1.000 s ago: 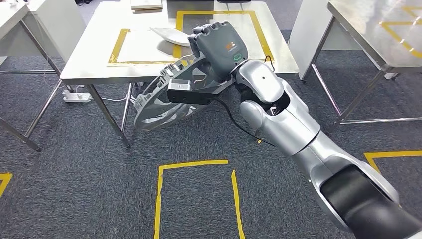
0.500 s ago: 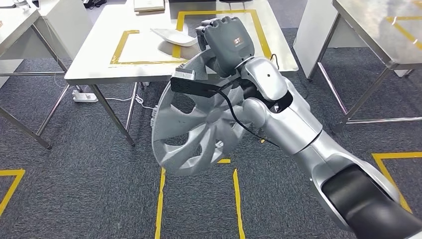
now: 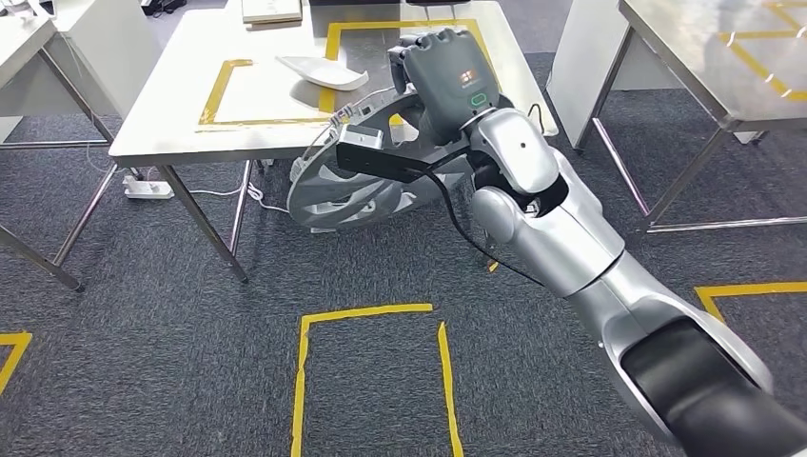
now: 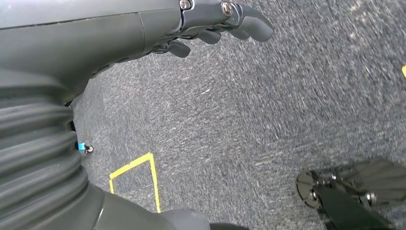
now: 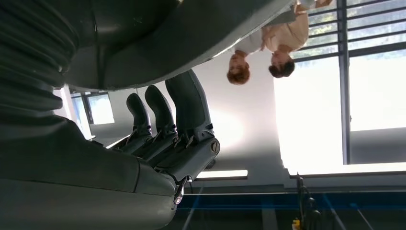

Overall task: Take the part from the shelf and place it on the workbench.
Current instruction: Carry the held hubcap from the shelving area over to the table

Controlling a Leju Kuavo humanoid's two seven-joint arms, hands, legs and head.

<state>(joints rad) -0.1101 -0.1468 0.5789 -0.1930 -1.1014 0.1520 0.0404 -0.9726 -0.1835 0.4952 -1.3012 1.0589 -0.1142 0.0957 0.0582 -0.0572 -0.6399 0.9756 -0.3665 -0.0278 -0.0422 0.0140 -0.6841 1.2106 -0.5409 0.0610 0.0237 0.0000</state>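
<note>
Head view shows the white rectangular workbench with yellow tape outlines [image 3: 171,114], at whose near edge the robot's right hand [image 3: 445,81] grips the round silver wheel cover [image 3: 347,195], tilted, while the left hand [image 4: 210,28] hangs over grey carpet, fingers loosely curled, holding nothing.

- The white bench [image 3: 171,119] stands just ahead of the right hand [image 3: 447,81], with the hand raised over its near right corner.
- Yellow tape outlines [image 3: 217,90] mark rectangles on the bench top.
- A pale, shallow tray-like piece [image 3: 321,71] lies on the bench, left of the hand.
- A flat book-like item [image 3: 271,10] lies at the far edge, beyond the hand and to its left.
- The grey carpet floor [image 3: 143,352] carries a yellow taped square [image 3: 371,371], below and nearer than the hand.
- A white power strip [image 3: 147,188] lies on the floor under the bench, far left of the hand.
</note>
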